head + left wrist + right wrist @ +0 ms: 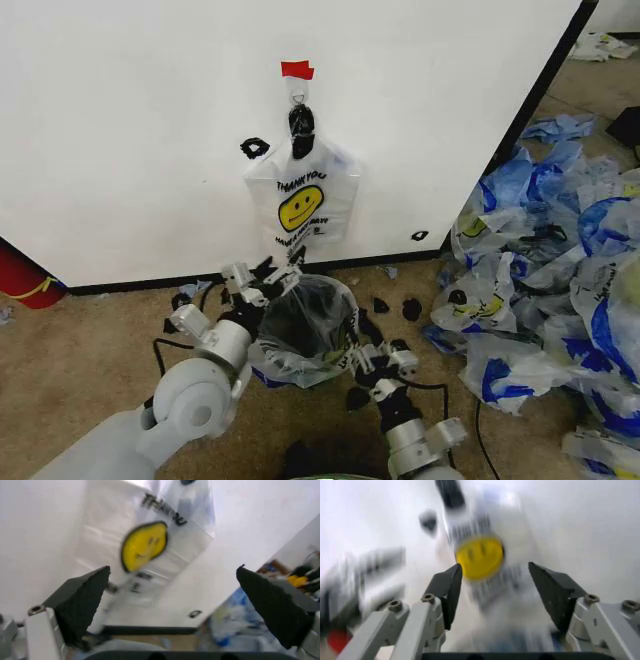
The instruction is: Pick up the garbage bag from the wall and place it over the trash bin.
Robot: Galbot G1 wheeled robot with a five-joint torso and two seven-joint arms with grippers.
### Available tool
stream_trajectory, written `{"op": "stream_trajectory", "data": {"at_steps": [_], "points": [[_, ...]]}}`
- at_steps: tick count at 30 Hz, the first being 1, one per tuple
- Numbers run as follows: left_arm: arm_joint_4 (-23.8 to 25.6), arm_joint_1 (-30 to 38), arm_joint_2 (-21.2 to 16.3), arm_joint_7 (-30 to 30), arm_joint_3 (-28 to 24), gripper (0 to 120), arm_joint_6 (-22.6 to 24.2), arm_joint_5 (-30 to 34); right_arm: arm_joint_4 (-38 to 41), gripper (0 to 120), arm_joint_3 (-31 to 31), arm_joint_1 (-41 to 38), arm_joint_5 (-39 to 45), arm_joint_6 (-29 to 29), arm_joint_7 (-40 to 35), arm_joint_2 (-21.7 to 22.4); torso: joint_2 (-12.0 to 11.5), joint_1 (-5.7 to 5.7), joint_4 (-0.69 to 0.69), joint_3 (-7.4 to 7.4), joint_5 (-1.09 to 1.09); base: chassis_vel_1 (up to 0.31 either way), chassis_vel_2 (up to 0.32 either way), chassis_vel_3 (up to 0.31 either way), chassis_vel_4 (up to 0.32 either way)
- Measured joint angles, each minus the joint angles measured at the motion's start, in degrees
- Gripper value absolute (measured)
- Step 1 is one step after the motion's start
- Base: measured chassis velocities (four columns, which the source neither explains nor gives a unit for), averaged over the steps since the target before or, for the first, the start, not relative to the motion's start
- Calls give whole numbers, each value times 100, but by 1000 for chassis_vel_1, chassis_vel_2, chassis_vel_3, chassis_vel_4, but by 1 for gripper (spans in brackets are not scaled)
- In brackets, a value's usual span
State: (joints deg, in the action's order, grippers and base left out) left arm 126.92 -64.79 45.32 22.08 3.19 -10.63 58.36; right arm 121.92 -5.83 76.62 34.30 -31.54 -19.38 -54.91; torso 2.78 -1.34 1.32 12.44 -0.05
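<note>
Before you: tan carpet floor (pixel 90 350) meeting wall's (pixel 130 120) black base trim (pixel 150 285). On floor: trash bin (pixel 305 325), lined with clear bag, just in front of wall; small black scraps (pixel 395 307) beside bin; mass of blue-and-white plastic bags (pixel 550 270) heaped at your right; red object (pixel 22 278) at left edge against wall.

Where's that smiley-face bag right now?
In the head view, the garbage bag hangs from a small hook on the wall, just under red tape, directly above the trash bin.
</note>
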Motion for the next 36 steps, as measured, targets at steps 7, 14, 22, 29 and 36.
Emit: {"op": "stream_trajectory", "data": {"at_steps": [7, 14, 22, 29, 36], "points": [[-90, -1194, 568, -352, 1248, 100, -338, -1903, 397, 80, 2408, 415, 258, -169, 774, -416, 0, 0, 2, 0, 0, 0, 0, 0, 0], [-151, -1668, 1497, -681, 1862, 100, -720, -2737, 670, 88, 3615, 1100, 98, -276, 836, -896, 0, 0, 4, 0, -1, 0, 0, 0, 0], [-596, -1814, 2190, -1040, 2359, 100, -1223, -3098, 521, 93, 3986, 1655, -776, -486, 779, -1404, 0, 0, 2, 0, 0, 0, 0, 0, 0], [-1010, -1842, 2403, -1429, 2716, 100, -1609, -3151, 26, 95, 3887, 1854, -1725, -545, 530, -1832, 0, 0, 2, 0, 0, 0, 0, 0, 0], [-1462, -1540, 2234, -1862, 2779, 100, -1873, -2843, -312, 97, 3717, 1776, -2162, -513, 597, -2034, 0, 0, 4, 0, -1, 0, 0, 0, 0]]}}
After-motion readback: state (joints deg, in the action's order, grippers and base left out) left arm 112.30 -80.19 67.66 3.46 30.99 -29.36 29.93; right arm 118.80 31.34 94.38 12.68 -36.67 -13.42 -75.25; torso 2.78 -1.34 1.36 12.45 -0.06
